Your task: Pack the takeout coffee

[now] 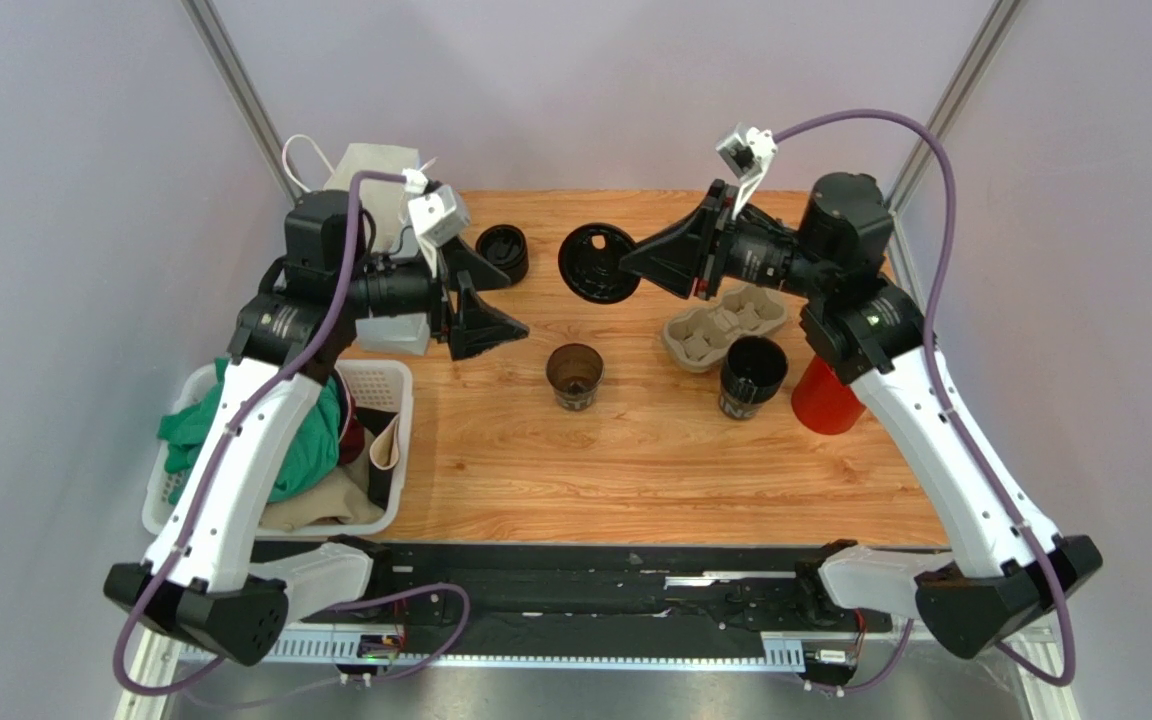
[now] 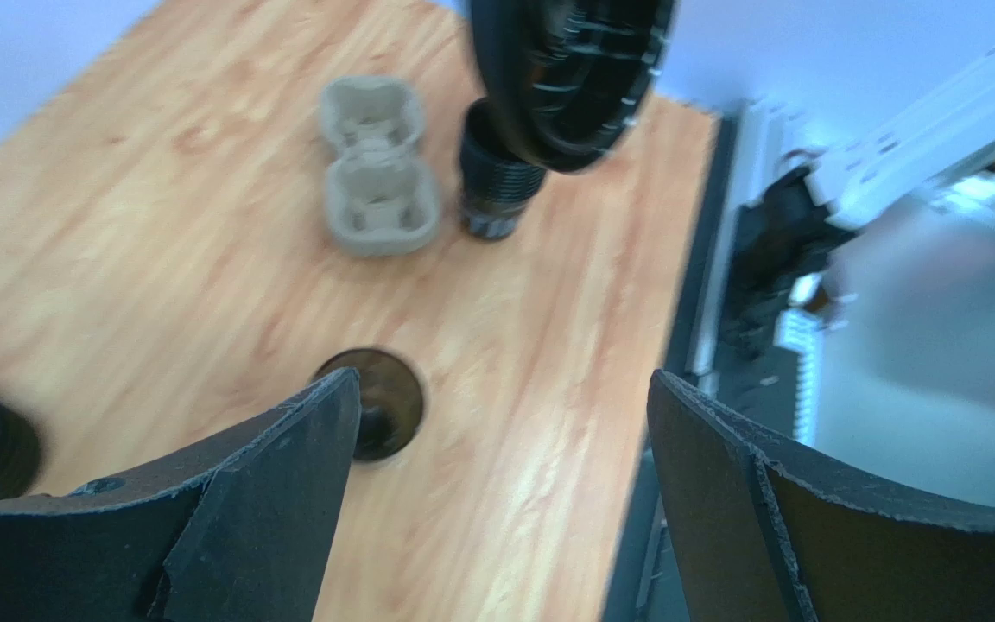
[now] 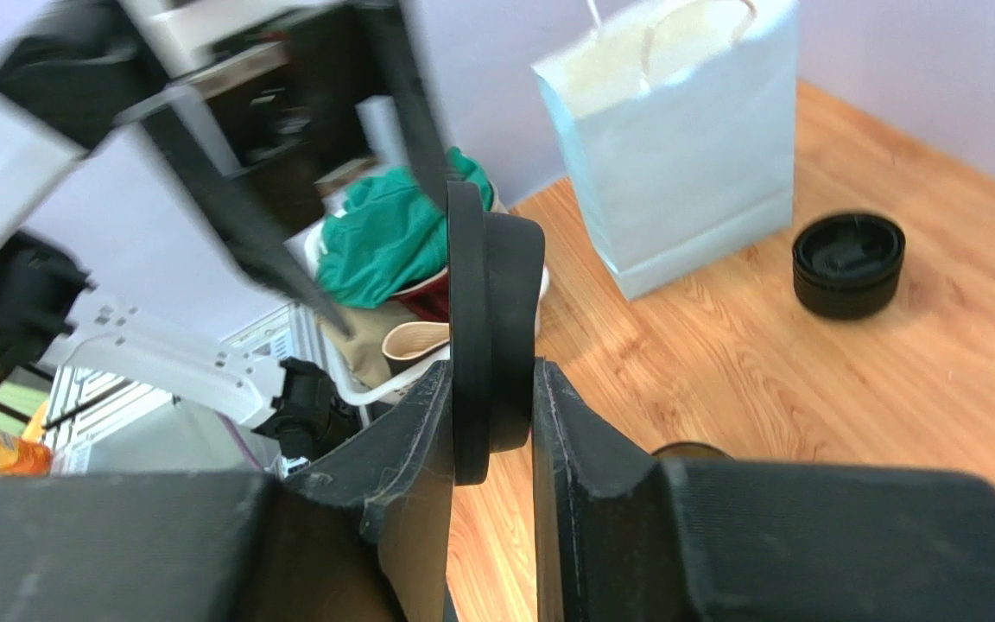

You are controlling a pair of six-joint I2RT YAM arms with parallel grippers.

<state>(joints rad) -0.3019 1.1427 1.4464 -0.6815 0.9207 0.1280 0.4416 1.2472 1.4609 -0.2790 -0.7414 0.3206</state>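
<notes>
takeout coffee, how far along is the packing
Nothing packed yet: the wells of the cardboard tray are empty and the takeout coffee stands apart, at the table centre. In hand: the right hand clamps a black lid in the air; the left hand is open, empty. Left: seating the coffee in the tray.

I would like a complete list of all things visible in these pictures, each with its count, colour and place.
stack of black lids: one, black, far side, beside the paper bag
black lid: one, black, on edge in the right gripper
open black cup: one, black, near the tray
translucent cup: one, dark brown, table centre
cardboard cup tray: one, beige, right of centre
red cup: one, red, right side
paper bag: one, whitish, far left
basket: one, white, left edge
cloth: one, green, in basket
table: one, wood
left gripper: open, empty
right gripper: gripping the lid
</notes>
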